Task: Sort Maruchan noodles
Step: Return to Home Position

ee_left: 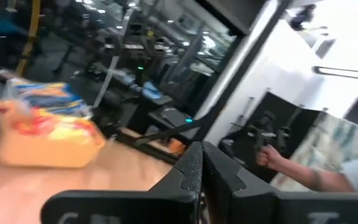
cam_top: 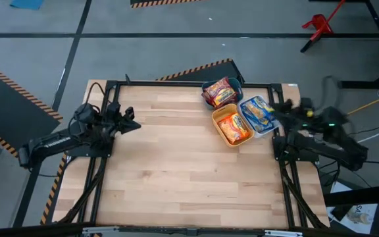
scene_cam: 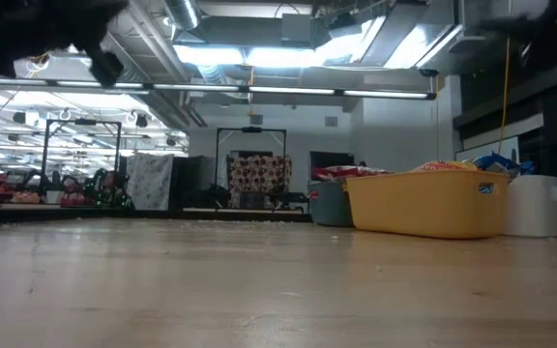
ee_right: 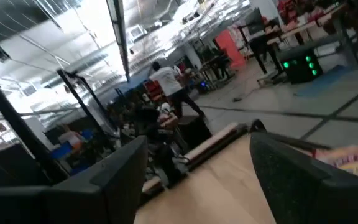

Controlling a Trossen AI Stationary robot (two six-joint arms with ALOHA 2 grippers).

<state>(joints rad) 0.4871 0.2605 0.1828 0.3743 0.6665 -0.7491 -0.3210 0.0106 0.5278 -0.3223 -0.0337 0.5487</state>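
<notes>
The Maruchan noodles lie sorted in three bins near the table's far right. Dark red packets (cam_top: 220,91) fill a teal bin (cam_top: 236,83), orange packets (cam_top: 232,128) a yellow bin (cam_top: 217,121), and blue-and-yellow packets (cam_top: 257,112) a white bin (cam_top: 266,129). My left gripper (cam_top: 134,124) hovers over the table's left side, shut and empty (ee_left: 201,169). My right gripper (cam_top: 276,109) is beside the white bin at the right edge, open and empty (ee_right: 197,171). In the low view the yellow bin (scene_cam: 428,205) stands on the tabletop.
Bare wooden tabletop (cam_top: 176,171) spreads across the middle and near side. Black frame rails run along the left (cam_top: 101,164) and right (cam_top: 288,184) edges. A person's arm (ee_left: 294,167) shows in the room beyond the table, and another person (ee_right: 166,81) stands farther off.
</notes>
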